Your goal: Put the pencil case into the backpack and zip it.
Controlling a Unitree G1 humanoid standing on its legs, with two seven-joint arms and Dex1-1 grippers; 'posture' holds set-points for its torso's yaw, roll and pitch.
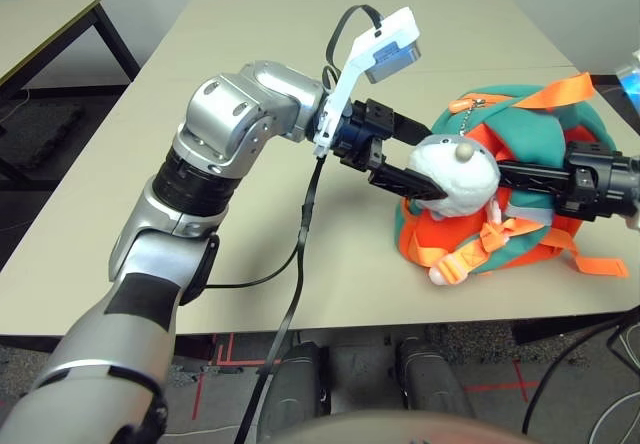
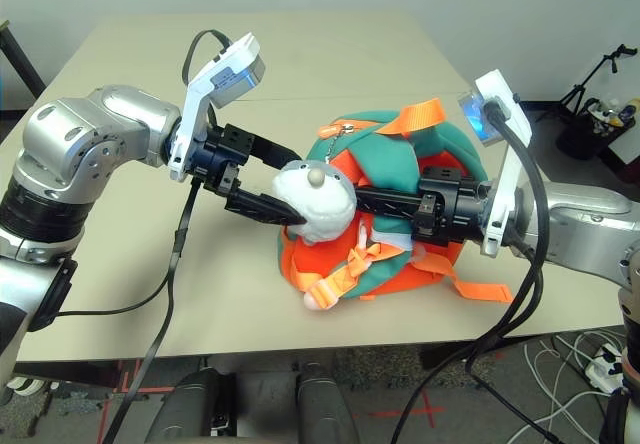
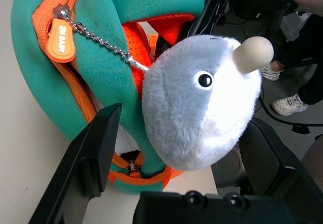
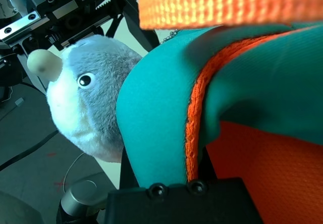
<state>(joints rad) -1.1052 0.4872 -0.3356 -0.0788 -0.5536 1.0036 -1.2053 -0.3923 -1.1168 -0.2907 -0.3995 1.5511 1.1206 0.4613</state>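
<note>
The teal backpack with orange trim lies on the table, right of centre, straps up. Its grey-and-white plush charm hangs on a bead chain from an orange zipper pull. My left gripper is open, one black finger on each side of the plush head. From the opposite side my right gripper reaches in and is shut on a fold of the backpack's teal fabric, just behind the plush. The pencil case is out of view.
The beige table stretches bare behind and to the left of the backpack. Black cables drop from my left wrist over the front edge. A second table stands far left. A tripod and a power strip are on the floor at right.
</note>
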